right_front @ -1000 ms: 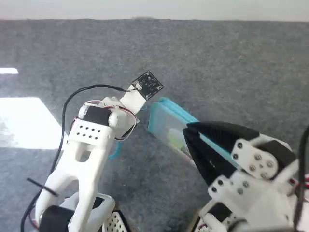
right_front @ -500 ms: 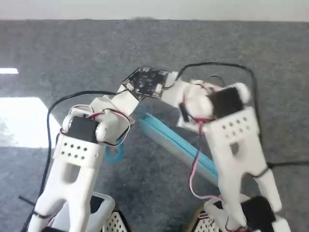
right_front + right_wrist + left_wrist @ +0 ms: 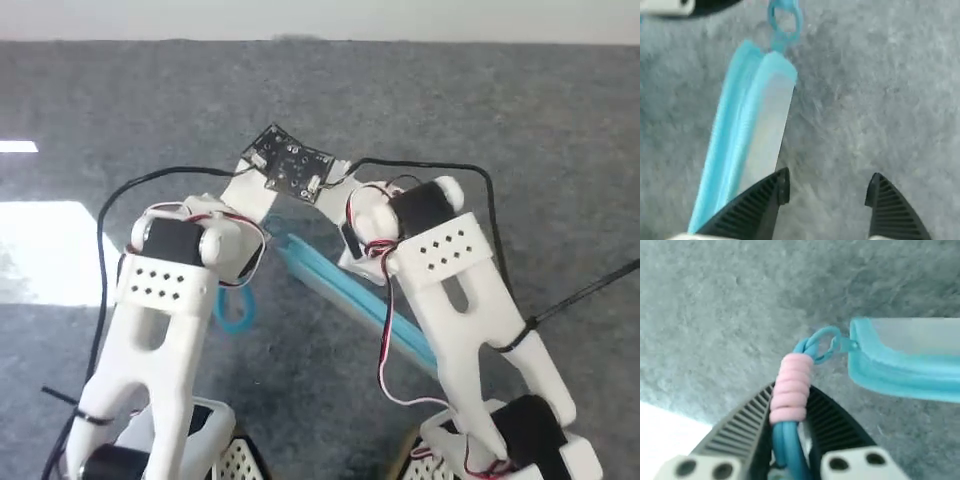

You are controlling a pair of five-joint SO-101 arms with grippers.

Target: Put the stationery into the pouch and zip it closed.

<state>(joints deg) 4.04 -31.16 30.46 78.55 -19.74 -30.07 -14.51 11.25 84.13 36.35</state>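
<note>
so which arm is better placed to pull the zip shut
Left, probably: the left gripper is shut on the pull cord of the pouch. The right gripper hangs open by it.

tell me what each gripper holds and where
The left gripper holds the pouch by its blue pull cord, at the pink bead. The right gripper is open, holding nothing.

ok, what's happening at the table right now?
The left end effector is shut on the blue cord with its pink sleeve. The cord is attached at a corner of the pouch. The right end effector is open above the pouch, farther along it, gripping nothing. I can't tell whether the zip is closed.
</note>
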